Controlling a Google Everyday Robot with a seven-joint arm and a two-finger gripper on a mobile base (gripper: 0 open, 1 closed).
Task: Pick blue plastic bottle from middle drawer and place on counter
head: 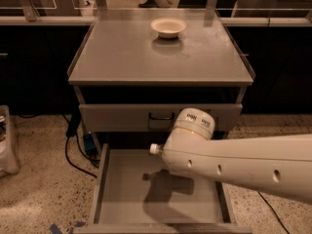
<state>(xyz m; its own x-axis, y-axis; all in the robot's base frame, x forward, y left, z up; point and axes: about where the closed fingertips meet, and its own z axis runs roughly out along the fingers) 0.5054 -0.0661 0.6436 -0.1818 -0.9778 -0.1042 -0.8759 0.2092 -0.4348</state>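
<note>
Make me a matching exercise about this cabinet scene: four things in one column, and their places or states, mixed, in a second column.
Column one
1. cream bowl
2. blue plastic bottle
3. middle drawer
4. drawer front with handle

Column two
a. pulled open, under the arm
b. shut
c. standing on the counter
d. only its white cap shows, beside the arm's end

Pairs: 1-c, 2-d, 3-a, 4-b.
The pincer is hidden behind the arm's end, above the middle drawer.
</note>
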